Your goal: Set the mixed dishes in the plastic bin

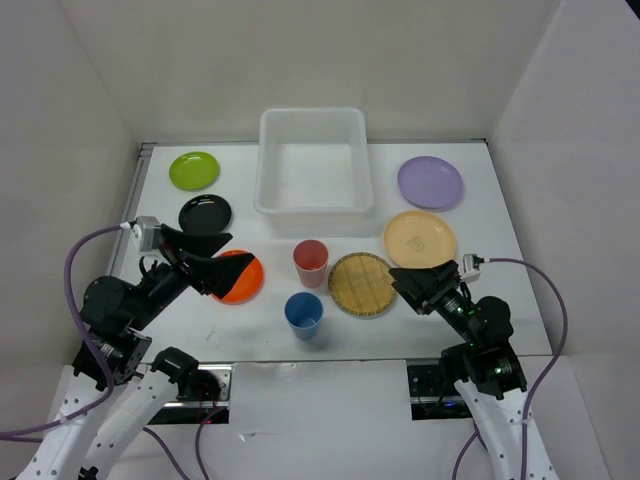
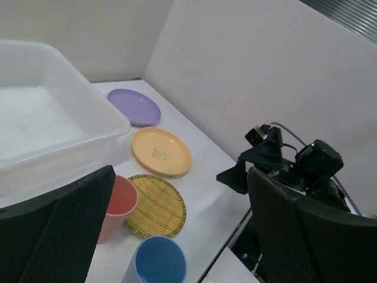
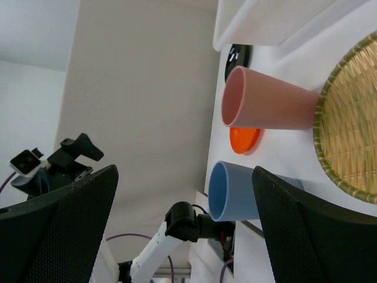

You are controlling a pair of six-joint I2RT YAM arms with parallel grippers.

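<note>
The white plastic bin (image 1: pixel 265 160) stands empty at the back centre. Around it lie a lime green plate (image 1: pixel 194 170), a black plate (image 1: pixel 205 213), a lavender plate (image 1: pixel 430 182) and a pale yellow plate (image 1: pixel 420 238). In front stand a pink cup (image 1: pixel 311 262) and a blue cup (image 1: pixel 304 315), beside a bamboo plate (image 1: pixel 362 284). My left gripper (image 1: pixel 245 250) hangs open over the orange plate (image 1: pixel 243 285), holding nothing. My right gripper (image 1: pixel 402 288) is open at the bamboo plate's right edge, also empty. The right wrist view shows both cups (image 3: pixel 265 106) ahead.
White walls close in the table on the left, back and right. The table's near edge runs just in front of the blue cup (image 2: pixel 158 262). In the left wrist view, the right arm (image 2: pixel 283 165) sits across the table, past the bamboo plate (image 2: pixel 154 204).
</note>
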